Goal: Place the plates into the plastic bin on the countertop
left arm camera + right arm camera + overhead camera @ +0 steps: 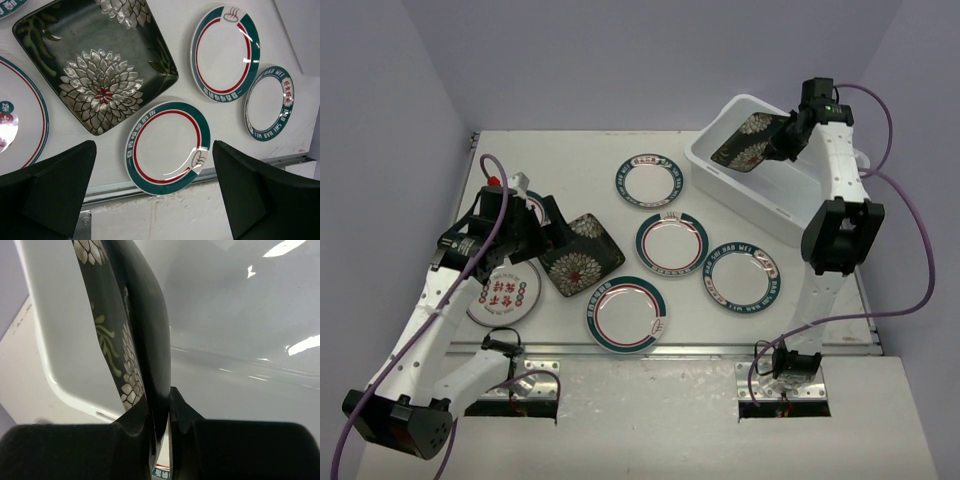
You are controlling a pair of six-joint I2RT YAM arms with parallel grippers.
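My right gripper (782, 140) is shut on the edge of a square black plate with white flowers (748, 141) and holds it tilted inside the white plastic bin (748, 190). In the right wrist view the fingers (131, 432) pinch this plate (137, 315) over the bin's floor (240, 320). My left gripper (552, 232) is open and empty, hovering by the second black plate (584, 257). In the left wrist view this gripper (155, 195) hangs over the front rail, the black plate (95, 65) beyond it. Round teal-rimmed plates (626, 314) (672, 243) (741, 278) (652, 181) lie on the countertop (560, 160).
Another round plate with red lettering (503, 293) lies under the left arm, and one more (533, 203) is mostly hidden behind the gripper. The metal rail (115, 189) runs along the front edge. Purple cables loop beside both arms. Walls close in left and right.
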